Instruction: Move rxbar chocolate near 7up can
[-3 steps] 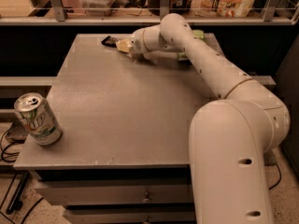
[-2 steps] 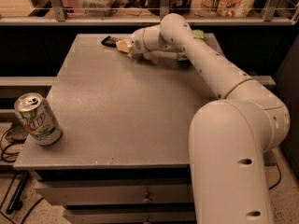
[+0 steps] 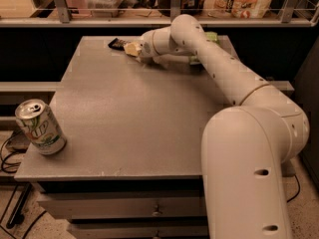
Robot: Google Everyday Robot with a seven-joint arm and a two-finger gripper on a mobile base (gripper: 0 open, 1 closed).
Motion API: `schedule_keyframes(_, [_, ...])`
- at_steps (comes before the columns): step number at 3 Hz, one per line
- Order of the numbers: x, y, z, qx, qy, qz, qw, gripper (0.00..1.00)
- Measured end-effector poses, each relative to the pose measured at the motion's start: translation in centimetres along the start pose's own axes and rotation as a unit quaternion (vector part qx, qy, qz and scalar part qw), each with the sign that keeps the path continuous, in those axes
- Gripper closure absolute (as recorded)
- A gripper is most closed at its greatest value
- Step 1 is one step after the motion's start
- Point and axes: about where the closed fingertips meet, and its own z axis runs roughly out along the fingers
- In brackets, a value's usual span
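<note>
Camera view: gripper [image 3: 130, 49] at far edge of table [image 3: 134, 118], against rxbar chocolate [image 3: 117, 43]; jaw state: cannot tell. 7up can [image 3: 40, 127] at near-left corner, well apart. Advised: grip flat bar squarely, lift clear, set down beside can without nudging.

Table [image 3: 144, 118]: can [image 3: 40, 127]; bar [image 3: 118, 43] by hand [image 3: 130, 49]

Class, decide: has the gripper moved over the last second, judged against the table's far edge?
No. The gripper remains at the far edge of the table, beside the rxbar chocolate, in the same spot.
</note>
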Motion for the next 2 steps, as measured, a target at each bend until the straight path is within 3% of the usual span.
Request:
schedule_keyframes(1, [-0.01, 0.0, 0.0, 0.0, 0.0, 0.0, 1.0, 0.61])
schedule_keyframes(2, [-0.02, 0.01, -0.01, 0.0, 0.0, 0.0, 1.0, 0.28])
